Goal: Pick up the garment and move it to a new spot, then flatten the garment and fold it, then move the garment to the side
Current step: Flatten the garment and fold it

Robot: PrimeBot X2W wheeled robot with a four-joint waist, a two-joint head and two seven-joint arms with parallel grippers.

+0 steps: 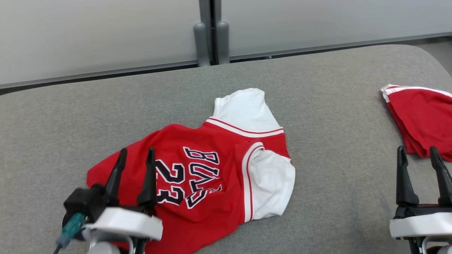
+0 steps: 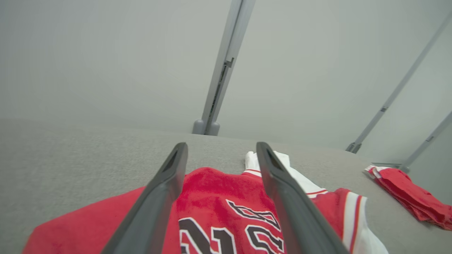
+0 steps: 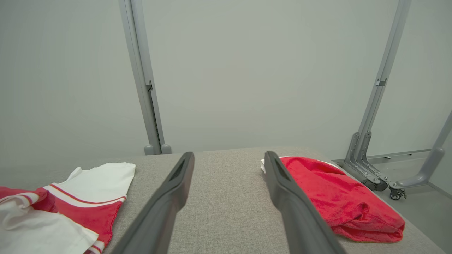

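Observation:
The garment (image 1: 208, 169) is a red jersey with white sleeves and dark lettering, lying rumpled in the middle of the grey padded table (image 1: 317, 91). My left gripper (image 1: 136, 152) stands open over the jersey's lower left part, nothing between its fingers; in the left wrist view the garment (image 2: 219, 197) lies under that open gripper (image 2: 221, 150). My right gripper (image 1: 416, 151) is open at the lower right, over bare table, well apart from the jersey. The right wrist view has the jersey's white sleeve (image 3: 99, 176) at the left, beside the open gripper (image 3: 229, 158).
A second red cloth with white stripes (image 1: 420, 116) lies folded at the table's right edge, just beyond my right fingertips, also seen as a red heap (image 3: 339, 197). Grey partition panels with upright posts (image 1: 208, 38) stand behind the table.

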